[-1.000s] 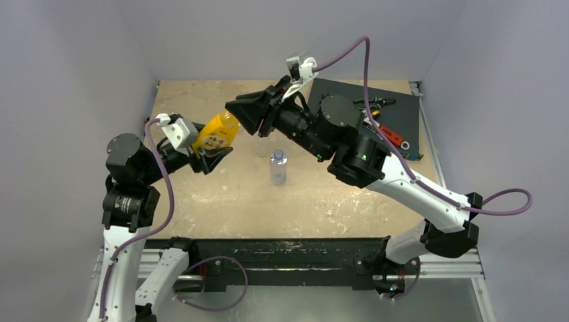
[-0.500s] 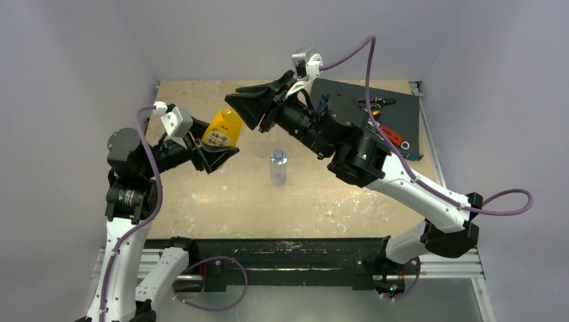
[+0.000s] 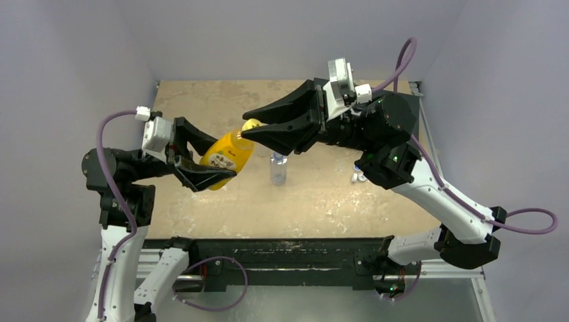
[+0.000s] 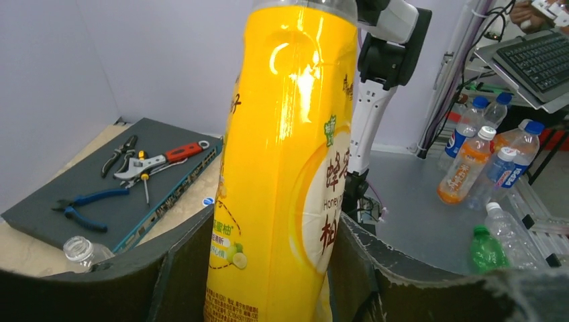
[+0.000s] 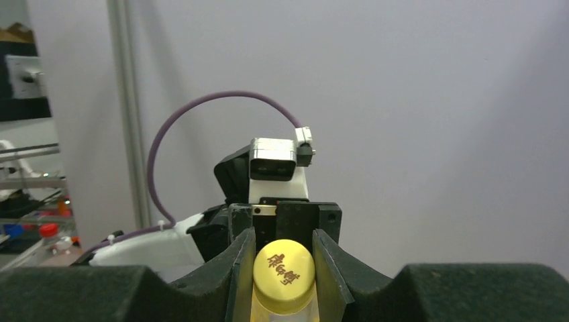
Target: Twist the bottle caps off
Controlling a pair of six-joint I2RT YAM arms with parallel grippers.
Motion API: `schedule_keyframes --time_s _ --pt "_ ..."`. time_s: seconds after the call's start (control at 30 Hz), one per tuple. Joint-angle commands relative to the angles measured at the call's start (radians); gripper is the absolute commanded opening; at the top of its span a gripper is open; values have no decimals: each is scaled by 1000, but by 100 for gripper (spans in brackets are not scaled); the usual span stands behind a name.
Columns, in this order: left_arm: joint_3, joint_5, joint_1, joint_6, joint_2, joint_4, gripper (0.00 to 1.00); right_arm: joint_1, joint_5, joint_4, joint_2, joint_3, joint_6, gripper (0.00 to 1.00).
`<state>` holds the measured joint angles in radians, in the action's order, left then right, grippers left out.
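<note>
My left gripper (image 3: 209, 163) is shut on the body of the orange-yellow bottle (image 3: 227, 153), held tilted above the table with its neck pointing right. In the left wrist view the yellow label (image 4: 288, 154) fills the gap between both fingers (image 4: 181, 268). My right gripper (image 3: 258, 127) is shut on the bottle's yellow cap (image 3: 251, 124). The right wrist view shows the cap (image 5: 284, 268) squeezed between the two pads. A small clear bottle (image 3: 278, 166) stands on the table below the right gripper. Small white and blue bottle (image 3: 359, 176) caps lie beside the right arm.
A dark mat (image 4: 80, 194) carrying pliers, a wrench and a screwdriver lies at the back right of the table. A small blue round thing (image 4: 209, 201) lies on the table by the mat's edge. Grey walls close in three sides.
The left arm has drawn back and risen, tilting the bottle further over to the right. The right arm has risen and turned its wrist, staying on the cap.
</note>
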<state>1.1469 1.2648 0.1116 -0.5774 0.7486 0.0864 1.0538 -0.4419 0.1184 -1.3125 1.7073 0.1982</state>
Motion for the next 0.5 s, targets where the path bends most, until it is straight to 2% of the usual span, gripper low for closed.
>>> schedule_keyframes --time_s 0.0,0.07,0.17,0.3,0.33,0.4,0.47 --pt "55 9 -3 -67 -18 94 1 -25 -254 34 -7 -7 20 0" --pt "57 0 -3 -44 -18 70 0 -28 -207 31 -21 1 30 0" --pt "85 -35 -3 78 -12 -69 0 -28 -68 10 -33 13 34 0" --pt "93 -51 -3 200 -6 -175 0 -24 -63 -14 -62 48 39 0" --pt "90 -58 -3 211 -6 -181 0 -22 -56 -17 -69 53 41 4" --pt "85 -84 -3 246 -8 -197 0 -19 19 -30 -73 61 49 55" --pt "84 -145 -3 320 -13 -250 0 -14 163 -33 -65 52 71 72"
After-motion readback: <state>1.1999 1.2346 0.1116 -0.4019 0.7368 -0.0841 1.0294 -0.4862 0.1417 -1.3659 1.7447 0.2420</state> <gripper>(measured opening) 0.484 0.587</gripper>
